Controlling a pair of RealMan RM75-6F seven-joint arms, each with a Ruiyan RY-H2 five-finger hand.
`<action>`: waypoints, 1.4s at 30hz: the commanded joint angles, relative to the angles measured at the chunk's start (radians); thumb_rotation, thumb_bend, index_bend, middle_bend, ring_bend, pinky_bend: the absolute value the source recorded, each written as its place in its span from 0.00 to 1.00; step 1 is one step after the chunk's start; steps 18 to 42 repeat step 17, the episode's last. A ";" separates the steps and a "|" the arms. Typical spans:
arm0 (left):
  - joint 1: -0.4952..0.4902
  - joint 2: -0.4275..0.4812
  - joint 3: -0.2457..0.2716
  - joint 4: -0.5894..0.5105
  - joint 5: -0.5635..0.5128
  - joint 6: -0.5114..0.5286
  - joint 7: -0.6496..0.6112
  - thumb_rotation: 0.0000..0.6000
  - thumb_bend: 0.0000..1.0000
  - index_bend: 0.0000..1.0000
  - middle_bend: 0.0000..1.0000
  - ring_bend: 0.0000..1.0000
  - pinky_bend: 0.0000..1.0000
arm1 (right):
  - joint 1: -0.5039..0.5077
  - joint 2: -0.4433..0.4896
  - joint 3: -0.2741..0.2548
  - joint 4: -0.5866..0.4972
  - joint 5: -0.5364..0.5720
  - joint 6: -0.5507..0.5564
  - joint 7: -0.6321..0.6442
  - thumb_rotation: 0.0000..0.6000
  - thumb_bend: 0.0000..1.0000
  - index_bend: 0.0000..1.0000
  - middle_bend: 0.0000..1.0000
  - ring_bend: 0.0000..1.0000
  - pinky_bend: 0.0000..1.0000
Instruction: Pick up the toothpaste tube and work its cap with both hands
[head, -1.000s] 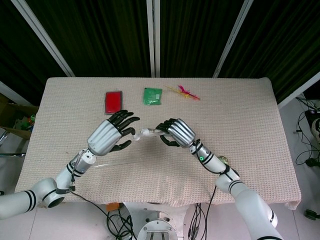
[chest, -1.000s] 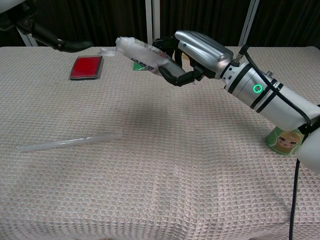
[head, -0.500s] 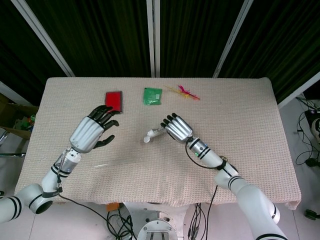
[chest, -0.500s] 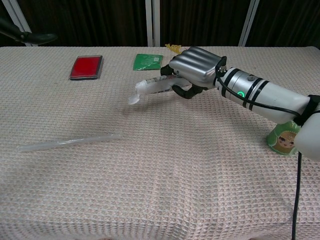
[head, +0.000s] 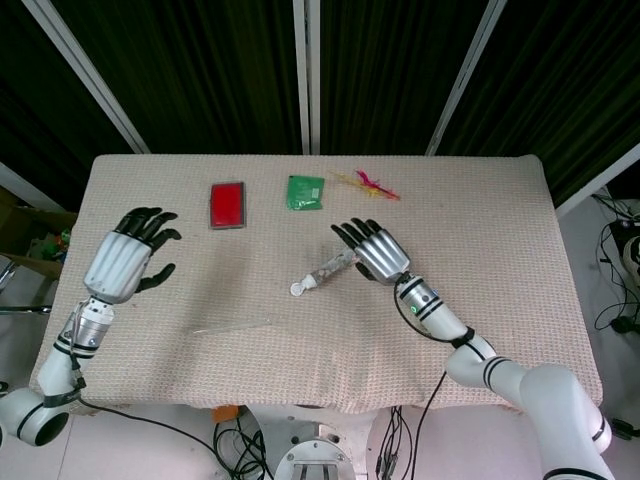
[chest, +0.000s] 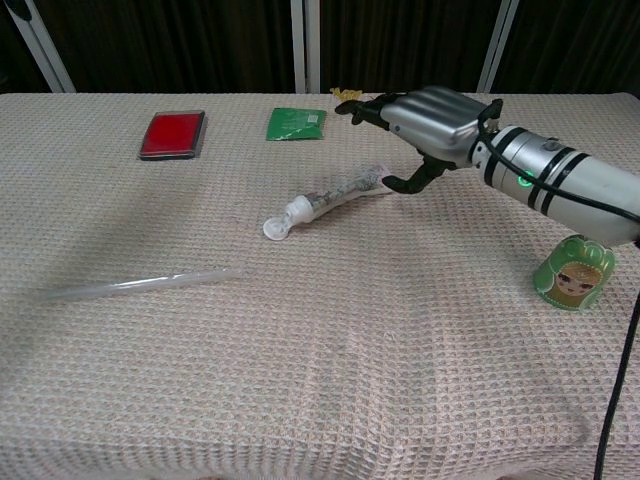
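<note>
The toothpaste tube (head: 326, 271) (chest: 334, 197) lies flat on the cloth near the table's middle, its white cap (chest: 276, 228) pointing toward the front left. My right hand (head: 375, 249) (chest: 432, 116) hovers just right of the tube's flat end with its fingers spread and nothing in it, apart from the tube. My left hand (head: 127, 261) is far off over the table's left edge, fingers apart and holding nothing; only the head view shows it.
A clear thin rod (head: 232, 326) (chest: 140, 285) lies at the front left. At the back sit a red case (head: 228, 204) (chest: 173, 134), a green packet (head: 305, 192) (chest: 296, 123) and a pink-yellow scrap (head: 369, 184). A green cup (chest: 571, 273) stands at the right.
My right hand lowered the tube to the table and let go of it, fingers spreading. My left hand drew away to the left edge.
</note>
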 joint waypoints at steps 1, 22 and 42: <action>0.063 0.056 0.010 -0.011 -0.079 -0.010 -0.017 1.00 0.24 0.36 0.21 0.16 0.19 | -0.137 0.262 0.010 -0.318 0.052 0.111 -0.075 1.00 0.31 0.03 0.22 0.12 0.27; 0.334 0.096 0.066 -0.003 -0.170 0.154 -0.084 1.00 0.24 0.36 0.21 0.16 0.19 | -0.524 0.710 -0.095 -0.836 0.081 0.412 -0.109 1.00 0.35 0.06 0.22 0.11 0.26; 0.334 0.096 0.066 -0.003 -0.170 0.154 -0.084 1.00 0.24 0.36 0.21 0.16 0.19 | -0.524 0.710 -0.095 -0.836 0.081 0.412 -0.109 1.00 0.35 0.06 0.22 0.11 0.26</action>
